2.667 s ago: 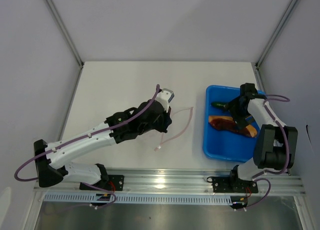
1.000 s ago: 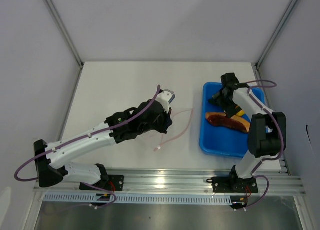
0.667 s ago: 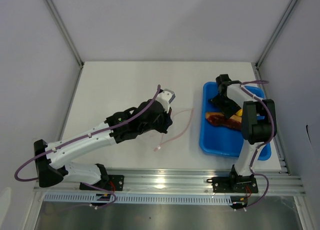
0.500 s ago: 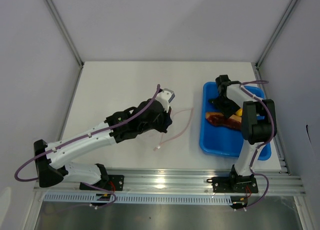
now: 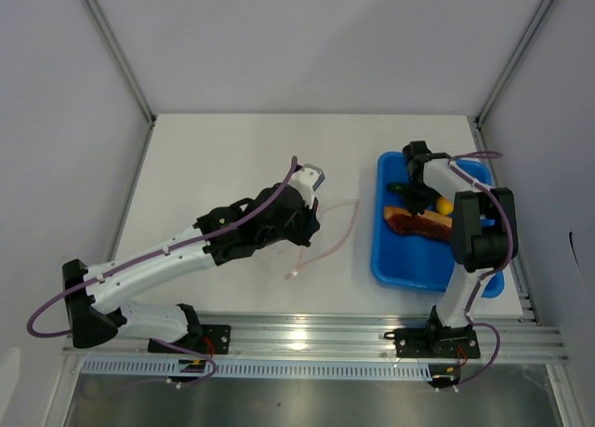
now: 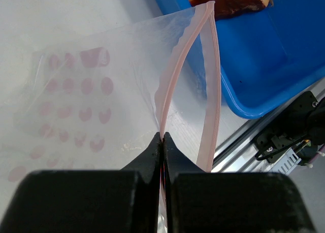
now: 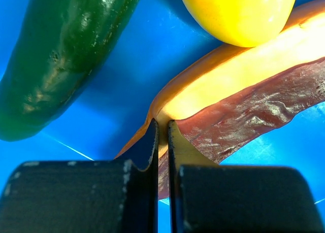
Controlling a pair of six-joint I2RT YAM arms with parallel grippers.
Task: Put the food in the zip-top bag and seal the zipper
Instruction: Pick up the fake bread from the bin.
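The clear zip-top bag [image 6: 76, 86] with pink dots hangs open in mid-table. My left gripper [image 6: 163, 137] is shut on one lip of its pink zipper [image 6: 177, 65]; the other lip bows away. From above, the left gripper [image 5: 310, 220] sits at the bag's [image 5: 330, 233] mouth. The food lies in the blue tray [image 5: 409, 269]: a dark-green cucumber [image 7: 56, 55], a yellow-orange piece [image 7: 238, 12] and a red-brown piece [image 7: 244, 111]. My right gripper [image 7: 162, 124] is down in the tray, shut on the pale long edge of the red-brown piece [image 5: 423, 224].
The blue tray [image 6: 264, 55] stands just right of the bag's mouth, near the table's right edge. Grey walls close in the table on three sides. An aluminium rail [image 5: 307, 339] runs along the front edge.
The right gripper has closed from wide open onto the pale long edge of the red-brown piece, after moving left across the tray. The left arm and bag have not moved.
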